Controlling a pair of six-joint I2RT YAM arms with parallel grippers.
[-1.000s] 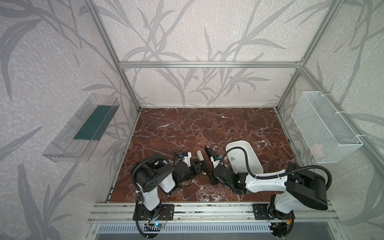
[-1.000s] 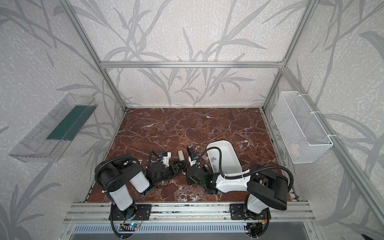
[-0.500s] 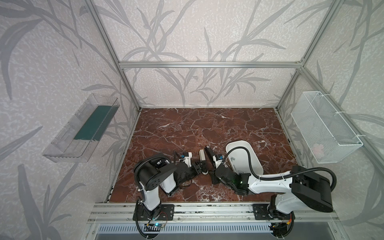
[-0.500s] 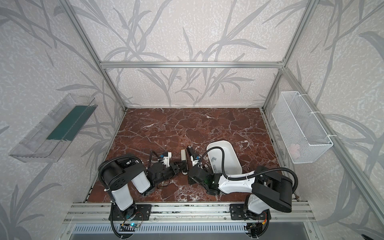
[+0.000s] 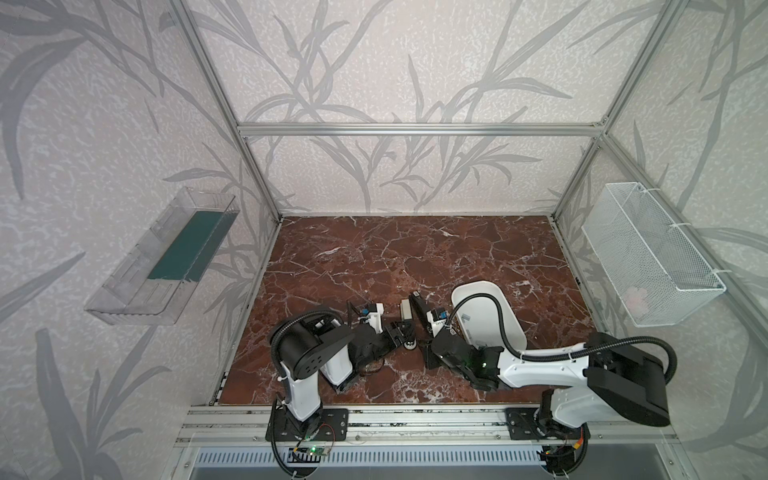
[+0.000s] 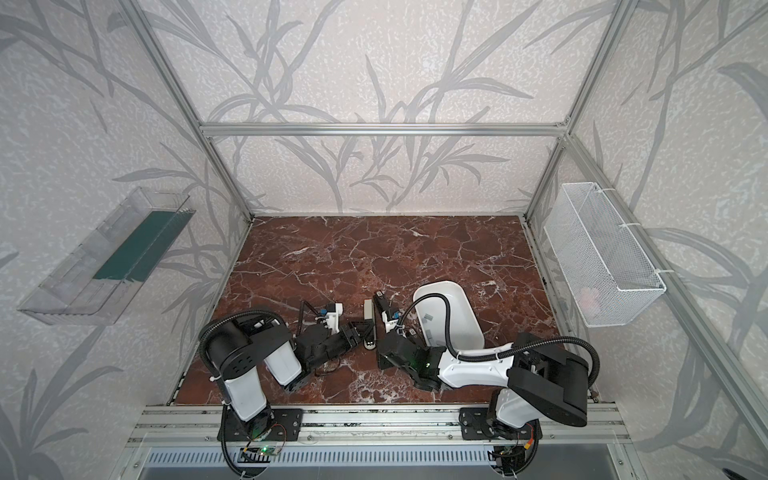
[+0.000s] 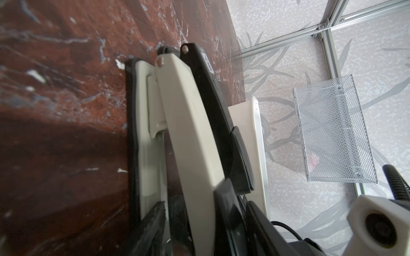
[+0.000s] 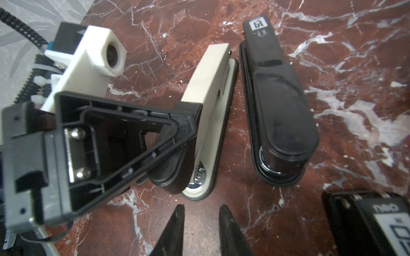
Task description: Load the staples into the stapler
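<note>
Observed left gripper (image 5: 404,332) spread astride front end of cream stapler (image 8: 210,106) (black stapler (image 8: 279,106) just beside); right gripper (image 8: 200,219) narrowly parted, holding nothing.

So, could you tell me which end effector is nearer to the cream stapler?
Left. The left end effector straddles the cream stapler's front end; the right end effector hovers just short of that end, apart from it, holding nothing.
</note>
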